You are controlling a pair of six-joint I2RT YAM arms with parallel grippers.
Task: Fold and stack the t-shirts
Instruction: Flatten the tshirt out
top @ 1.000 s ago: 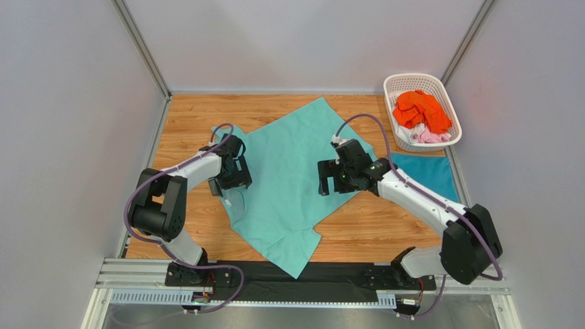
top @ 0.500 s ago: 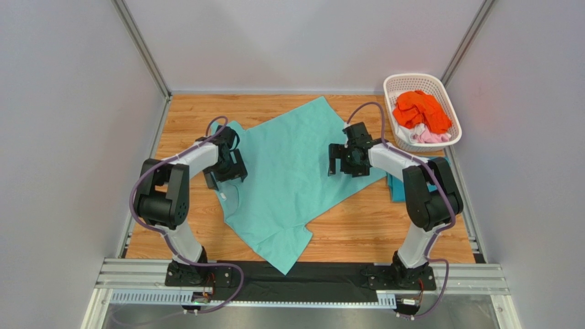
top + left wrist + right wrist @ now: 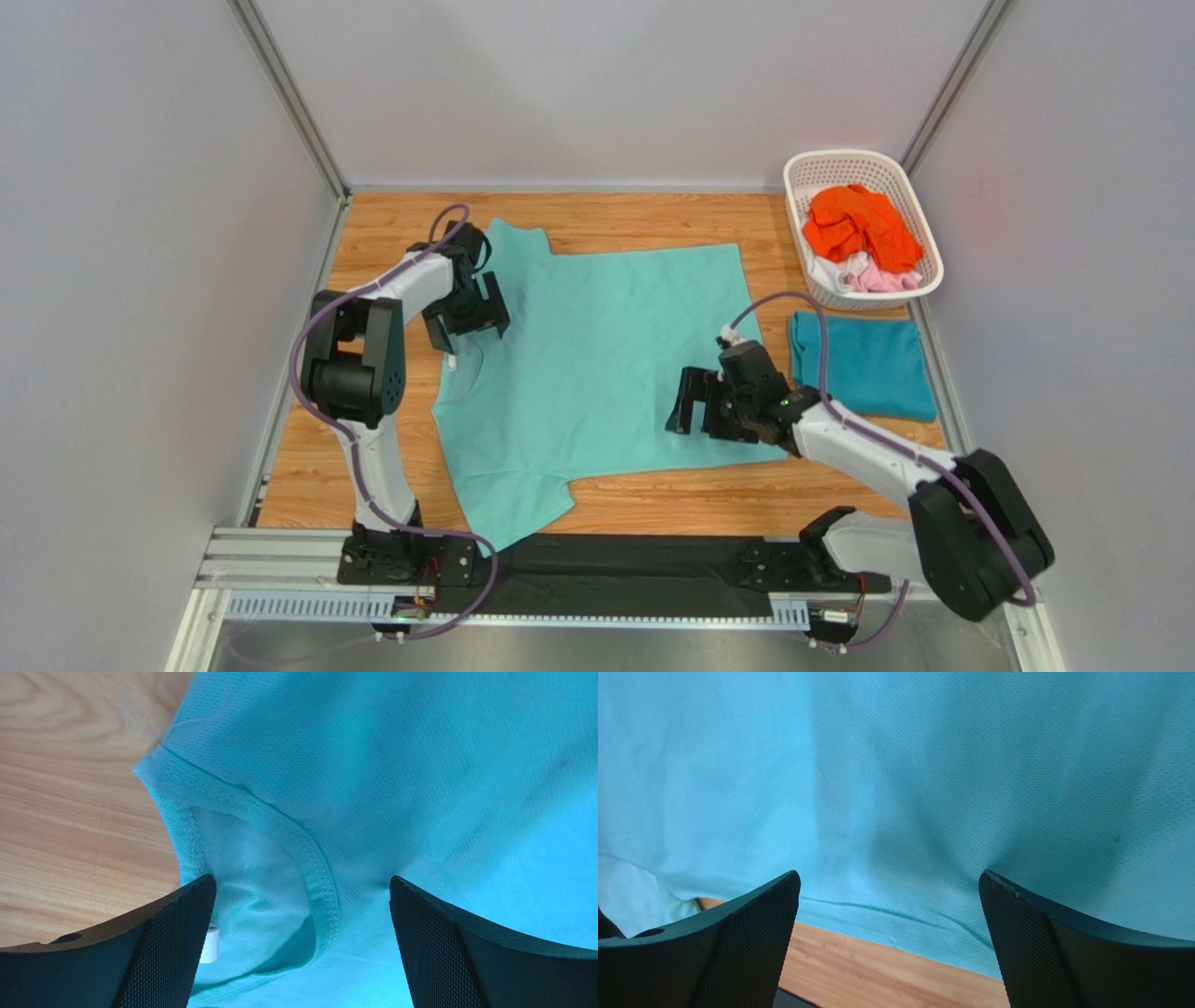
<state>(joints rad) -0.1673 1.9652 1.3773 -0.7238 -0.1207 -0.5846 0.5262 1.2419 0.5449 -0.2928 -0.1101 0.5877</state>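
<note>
A mint green t-shirt (image 3: 596,357) lies spread flat on the wooden table. My left gripper (image 3: 463,315) is open over its collar (image 3: 309,868) at the shirt's left edge, with the white neck tag (image 3: 208,943) between the fingers. My right gripper (image 3: 697,409) is open above the shirt's near right hem (image 3: 892,913), holding nothing. A folded teal blue t-shirt (image 3: 859,364) lies flat to the right. Orange (image 3: 856,221), pink (image 3: 881,280) and white t-shirts sit crumpled in the basket.
The white lattice basket (image 3: 912,196) stands at the back right corner. Grey walls close in the table on three sides. The black arm rail (image 3: 617,567) runs along the near edge, with the shirt's sleeve reaching it.
The mint shirt was turned and pulled out flat, its top edge now square to the table. My left gripper moved farther back; my right gripper swung toward the near side, uncovering the teal shirt.
</note>
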